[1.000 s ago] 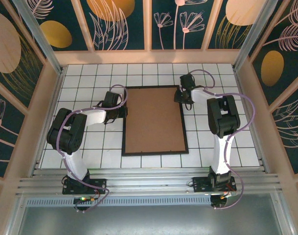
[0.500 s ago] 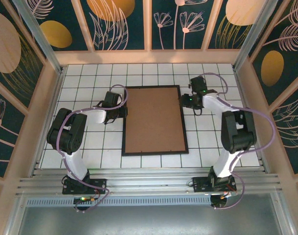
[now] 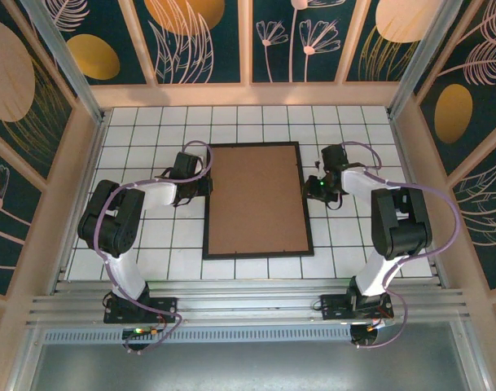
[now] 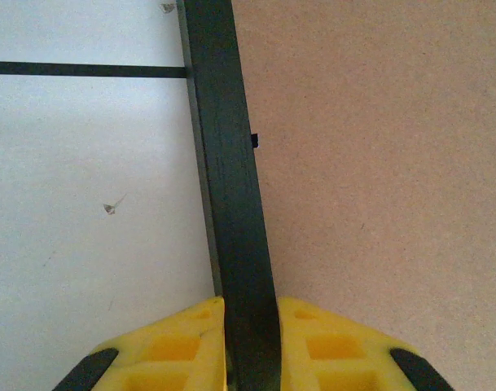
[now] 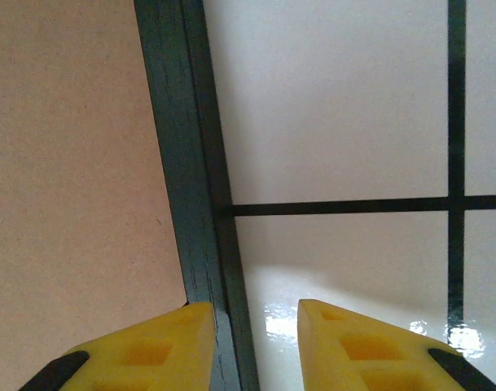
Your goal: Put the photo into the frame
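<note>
Okay so the frame (image 3: 257, 255) is lying flat in the middle of the tiled table (image 3: 150, 155), back side up, with the brown backing board (image 3: 256, 199) sitting inside it. Whether the photo is already under that board, I can't tell.

The left claw (image 4: 249, 305) is clamped on the left rail, with a yellow finger pressed against each side of the black strip. The right claw (image 5: 252, 305) straddles the right rail but isn't gripping it. One finger (image 5: 174, 326) sits over the board side, right up against the rail. The other finger (image 5: 337, 326) hangs over bare tile, with a clear gap between it and the wood. So its jaws are open around the rail, not closed on it.

My read is that the step in hand is getting that second grip, so both arms can handle the frame together. Tips, for what they're worth:

- Nudge the right claw a bit to the left first so the rail sits midway between the fingers. Otherwise closing will shove the frame sideways against the left grip.
- Close slowly until both fingers touch. It's a thin rail, so no need to crush it.
- The two grips look roughly opposite each other, which should help keep any lift level.
- Watch the board. If the frame tilts, it could slide or drop out.
</note>
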`<state>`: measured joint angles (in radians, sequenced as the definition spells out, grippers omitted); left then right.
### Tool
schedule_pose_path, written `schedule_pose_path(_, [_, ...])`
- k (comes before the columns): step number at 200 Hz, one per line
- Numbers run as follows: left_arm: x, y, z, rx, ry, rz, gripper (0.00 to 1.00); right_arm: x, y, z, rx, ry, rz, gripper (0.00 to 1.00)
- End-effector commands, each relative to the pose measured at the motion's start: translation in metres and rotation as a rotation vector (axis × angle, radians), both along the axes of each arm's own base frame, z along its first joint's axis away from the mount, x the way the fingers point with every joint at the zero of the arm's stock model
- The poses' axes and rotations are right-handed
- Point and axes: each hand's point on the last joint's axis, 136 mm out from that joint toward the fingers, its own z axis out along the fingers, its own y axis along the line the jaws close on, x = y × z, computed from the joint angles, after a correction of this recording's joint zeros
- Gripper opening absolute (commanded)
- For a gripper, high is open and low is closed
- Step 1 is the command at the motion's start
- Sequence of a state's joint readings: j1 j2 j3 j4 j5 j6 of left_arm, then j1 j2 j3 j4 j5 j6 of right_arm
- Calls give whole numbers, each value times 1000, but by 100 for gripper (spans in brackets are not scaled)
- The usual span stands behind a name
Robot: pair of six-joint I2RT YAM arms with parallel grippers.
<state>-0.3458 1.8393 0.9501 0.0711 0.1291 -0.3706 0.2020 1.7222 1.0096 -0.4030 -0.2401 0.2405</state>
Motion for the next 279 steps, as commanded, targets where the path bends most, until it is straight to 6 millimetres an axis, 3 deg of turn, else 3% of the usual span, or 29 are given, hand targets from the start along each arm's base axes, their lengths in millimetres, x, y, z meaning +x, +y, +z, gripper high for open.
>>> schedule_pose_path(1, [-20,9,-23,58,87,-13,20,-6,7,-7,15,29,31,33])
schedule_pose_path(86, [-21,8,-25,50,89,-16,20,1,20,-17,30,39,55,32])
schedule_pose_path(151, [-22,5,-25,32,94,-21,20,-18,36,-34,-36,87,99,33])
schedule_pose_path(245, [-24,1,-28,12,106,-27,20,-35,49,-59,-220,114,147,44])
schedule_pose_path(262, [-24,2,-28,17,105,-23,20,-34,45,-57,-258,105,144,45])
schedule_pose_path(279, [-23,5,-29,29,106,-15,20,-27,43,-38,-262,62,138,47])
